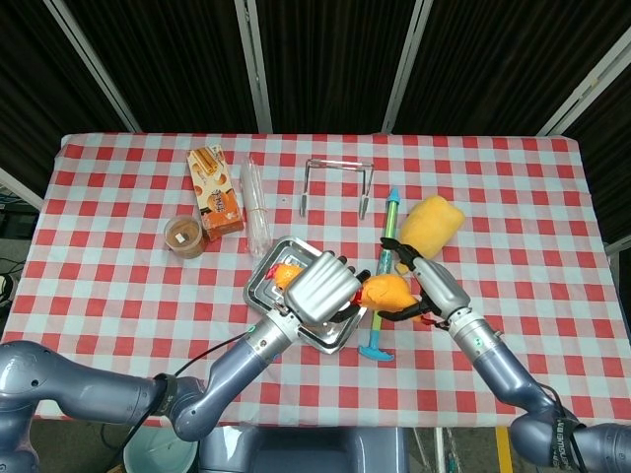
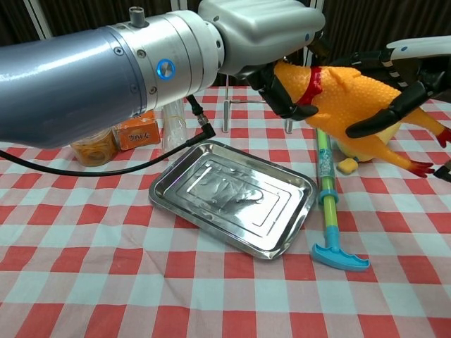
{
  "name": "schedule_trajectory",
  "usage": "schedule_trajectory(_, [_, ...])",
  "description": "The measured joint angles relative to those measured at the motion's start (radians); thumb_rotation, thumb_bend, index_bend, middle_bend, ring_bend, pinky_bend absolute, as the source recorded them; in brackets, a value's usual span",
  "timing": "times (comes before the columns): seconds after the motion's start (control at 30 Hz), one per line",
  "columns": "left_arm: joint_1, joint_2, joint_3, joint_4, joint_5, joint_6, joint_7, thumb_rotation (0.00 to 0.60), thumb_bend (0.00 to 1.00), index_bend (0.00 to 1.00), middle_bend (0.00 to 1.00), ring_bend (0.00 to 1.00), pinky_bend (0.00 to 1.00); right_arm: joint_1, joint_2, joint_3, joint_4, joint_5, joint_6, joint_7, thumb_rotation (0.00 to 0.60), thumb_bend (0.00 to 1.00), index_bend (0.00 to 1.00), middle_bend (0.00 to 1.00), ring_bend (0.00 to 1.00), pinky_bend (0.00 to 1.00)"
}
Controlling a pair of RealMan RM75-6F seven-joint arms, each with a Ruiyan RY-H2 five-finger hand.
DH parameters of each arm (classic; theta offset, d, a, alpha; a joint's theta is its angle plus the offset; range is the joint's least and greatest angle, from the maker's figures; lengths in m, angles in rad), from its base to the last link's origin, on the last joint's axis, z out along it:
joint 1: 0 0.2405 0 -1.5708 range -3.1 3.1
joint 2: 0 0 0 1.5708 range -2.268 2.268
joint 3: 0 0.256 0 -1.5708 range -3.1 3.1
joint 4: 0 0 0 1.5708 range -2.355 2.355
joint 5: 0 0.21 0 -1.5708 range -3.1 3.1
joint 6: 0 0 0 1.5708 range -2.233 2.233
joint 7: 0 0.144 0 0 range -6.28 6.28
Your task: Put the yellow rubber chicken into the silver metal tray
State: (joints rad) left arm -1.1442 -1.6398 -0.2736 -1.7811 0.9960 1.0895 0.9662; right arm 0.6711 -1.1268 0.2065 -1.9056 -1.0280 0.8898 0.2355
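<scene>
The left robot hand grips the chicken mostly to the right of the tray, with the right robot hand open around it

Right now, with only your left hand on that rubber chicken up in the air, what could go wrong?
The yellow rubber chicken hangs right of the silver metal tray, above the green-blue toy stick; released now, it would likely miss. Only the left hand holds it, at the neck, so it may twist loose.

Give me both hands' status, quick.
Left hand: grips the yellow rubber chicken at its neck.
Right hand: open around the chicken's body, above the table.
</scene>
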Motion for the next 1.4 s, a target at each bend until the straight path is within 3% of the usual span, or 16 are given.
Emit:
schedule_trajectory(0.1, [-0.002, 0.005, 0.005, -0.009, 0.001, 0.002, -0.006, 0.6, 0.76, 0.6, 0.67, 0.6, 0.72, 0.001, -0.01, 0.005, 0.009, 0.009, 0.001, -0.011, 0.6, 0.15, 0.09, 0.13, 0.12, 0.18])
schedule_trajectory(0.3, [-0.004, 0.017, 0.011, -0.02, -0.009, 0.0, -0.019, 0.6, 0.76, 0.6, 0.67, 0.6, 0.72, -0.002, -0.029, 0.009, 0.027, 0.018, 0.014, -0.035, 0.6, 0.21, 0.32, 0.29, 0.28, 0.29])
schedule_trajectory(0.47, [-0.006, 0.023, 0.016, -0.02, -0.021, -0.002, -0.032, 0.6, 0.76, 0.6, 0.67, 0.6, 0.72, -0.008, -0.043, 0.014, 0.038, 0.019, 0.025, -0.042, 0.6, 0.38, 0.52, 0.42, 0.42, 0.42])
schedule_trajectory(0.7, [-0.012, 0.02, 0.02, -0.003, -0.036, -0.002, -0.043, 0.6, 0.76, 0.6, 0.67, 0.6, 0.72, -0.018, -0.054, 0.018, 0.042, 0.01, 0.039, -0.055, 0.6, 0.64, 0.67, 0.58, 0.58, 0.58])
schedule_trajectory(0.83, [-0.017, 0.015, 0.021, 0.005, -0.042, -0.003, -0.052, 0.6, 0.76, 0.6, 0.67, 0.6, 0.72, -0.023, -0.062, 0.02, 0.045, 0.004, 0.05, -0.062, 0.6, 0.8, 0.82, 0.71, 0.7, 0.7])
schedule_trajectory(1.03, [-0.022, 0.014, 0.026, 0.01, -0.044, -0.004, -0.059, 0.6, 0.76, 0.6, 0.67, 0.6, 0.72, -0.03, -0.071, 0.026, 0.048, -0.005, 0.064, -0.068, 0.6, 0.92, 0.97, 0.86, 0.87, 0.83])
schedule_trajectory(1.17, [-0.027, 0.014, 0.029, 0.016, -0.047, -0.006, -0.058, 0.6, 0.76, 0.6, 0.67, 0.6, 0.72, -0.035, -0.069, 0.028, 0.047, -0.015, 0.062, -0.063, 0.6, 0.92, 0.95, 0.88, 0.85, 0.83])
schedule_trajectory(1.23, [-0.028, 0.013, 0.03, 0.02, -0.045, -0.003, -0.054, 0.6, 0.75, 0.6, 0.67, 0.6, 0.72, -0.037, -0.062, 0.027, 0.047, -0.023, 0.052, -0.052, 0.6, 0.9, 0.84, 0.83, 0.76, 0.78])
schedule_trajectory(1.3, [-0.031, 0.011, 0.032, 0.027, -0.039, 0.005, -0.046, 0.6, 0.75, 0.6, 0.67, 0.6, 0.72, -0.039, -0.051, 0.027, 0.045, -0.031, 0.037, -0.037, 0.6, 0.8, 0.7, 0.72, 0.63, 0.69])
schedule_trajectory(1.4, [-0.035, 0.007, 0.033, 0.035, -0.036, 0.011, -0.04, 0.6, 0.75, 0.6, 0.67, 0.6, 0.72, -0.039, -0.022, 0.024, 0.04, -0.056, -0.005, -0.007, 0.6, 0.52, 0.42, 0.49, 0.39, 0.49])
